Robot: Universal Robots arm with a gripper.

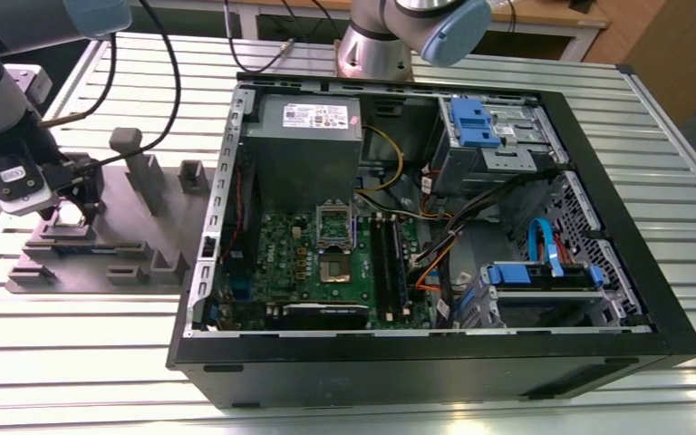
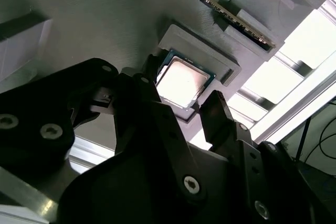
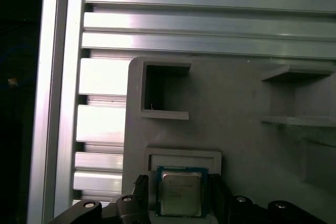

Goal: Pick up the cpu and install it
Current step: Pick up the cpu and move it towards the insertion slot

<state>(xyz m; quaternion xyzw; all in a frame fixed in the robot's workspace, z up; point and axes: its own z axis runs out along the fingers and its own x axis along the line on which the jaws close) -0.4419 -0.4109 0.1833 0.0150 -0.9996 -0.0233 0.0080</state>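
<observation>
At the exterior view's left, the black two-fingered hand (image 1: 68, 213) hangs over a grey moulded fixture block (image 1: 119, 258) on the slatted aluminium bench (image 1: 82, 362). Its fingers stand wide, straddling the small square silvery cpu (image 3: 181, 192), which lies flat in the block's shallow recess. The pick-up seems to be the step in hand, and gripping calls for closing squarely on opposite edges. Rightwards, the open black computer case (image 1: 638, 308) holds a green motherboard (image 1: 287, 263) whose socket (image 1: 331, 269) looks empty.

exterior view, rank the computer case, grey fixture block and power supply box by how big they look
1. computer case, by far the largest
2. grey fixture block, clearly smaller
3. power supply box, smallest, sitting inside the case
</observation>
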